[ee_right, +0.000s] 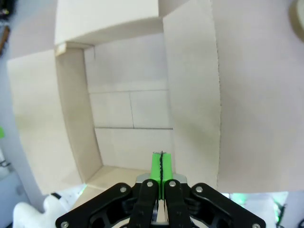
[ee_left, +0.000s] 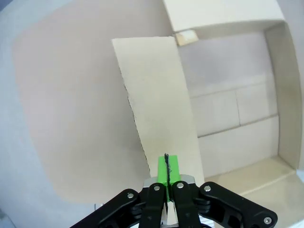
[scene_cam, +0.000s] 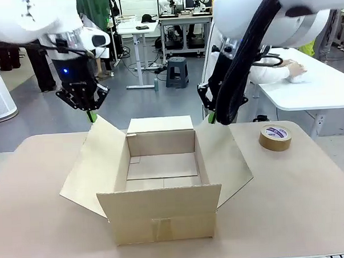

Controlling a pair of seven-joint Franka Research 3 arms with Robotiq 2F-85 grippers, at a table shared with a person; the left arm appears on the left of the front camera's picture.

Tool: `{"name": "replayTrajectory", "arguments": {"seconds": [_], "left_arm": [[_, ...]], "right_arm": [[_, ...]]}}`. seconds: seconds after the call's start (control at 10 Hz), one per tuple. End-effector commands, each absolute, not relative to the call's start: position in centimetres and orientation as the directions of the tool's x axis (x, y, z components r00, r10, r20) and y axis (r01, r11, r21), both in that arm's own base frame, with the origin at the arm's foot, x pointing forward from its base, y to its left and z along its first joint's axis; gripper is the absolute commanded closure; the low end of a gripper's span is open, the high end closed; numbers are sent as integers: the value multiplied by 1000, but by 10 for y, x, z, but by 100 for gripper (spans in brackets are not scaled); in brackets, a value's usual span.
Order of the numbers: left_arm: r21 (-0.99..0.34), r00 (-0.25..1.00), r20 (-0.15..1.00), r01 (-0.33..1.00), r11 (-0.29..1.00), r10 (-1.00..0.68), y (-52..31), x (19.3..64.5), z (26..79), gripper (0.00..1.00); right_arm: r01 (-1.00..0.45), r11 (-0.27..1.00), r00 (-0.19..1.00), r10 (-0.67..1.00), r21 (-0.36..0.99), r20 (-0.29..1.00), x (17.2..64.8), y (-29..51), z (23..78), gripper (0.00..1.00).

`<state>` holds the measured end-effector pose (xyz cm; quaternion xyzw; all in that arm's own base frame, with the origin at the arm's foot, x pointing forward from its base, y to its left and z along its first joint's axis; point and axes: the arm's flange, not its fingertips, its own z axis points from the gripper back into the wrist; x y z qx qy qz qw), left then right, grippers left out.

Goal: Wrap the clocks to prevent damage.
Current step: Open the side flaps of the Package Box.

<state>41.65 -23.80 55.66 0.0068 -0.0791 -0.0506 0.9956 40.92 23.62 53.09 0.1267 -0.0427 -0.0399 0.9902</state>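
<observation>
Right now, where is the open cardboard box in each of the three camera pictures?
Front view: cardboard box mid-table, flaps spread.
Left wrist view: box fills the right side; its left flap runs up from the left gripper.
Right wrist view: box left of centre; its right flap rises above the right gripper.
Shared landmark: the seamed box floor.

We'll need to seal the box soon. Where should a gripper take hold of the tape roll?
The tape roll lies flat on the table, hole up. Probably best to come straight down from above, one finger in the hole, one outside, pinching the ring's wall. The right gripper is nearer, but shut; it must open first.
</observation>
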Motion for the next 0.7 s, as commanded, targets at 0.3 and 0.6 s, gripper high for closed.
{"name": "replayTrajectory", "arguments": {"seconds": [0.3,0.6], "left_arm": [[106,986,155,43,993,-59,-232,421,507,100],[84,992,122,31,996,-41,-219,427,486,100]], "right_arm": [[165,980,974,-180,110,137,417,240,475,99],[207,977,966,-213,54,149,422,221,452,99]]}}
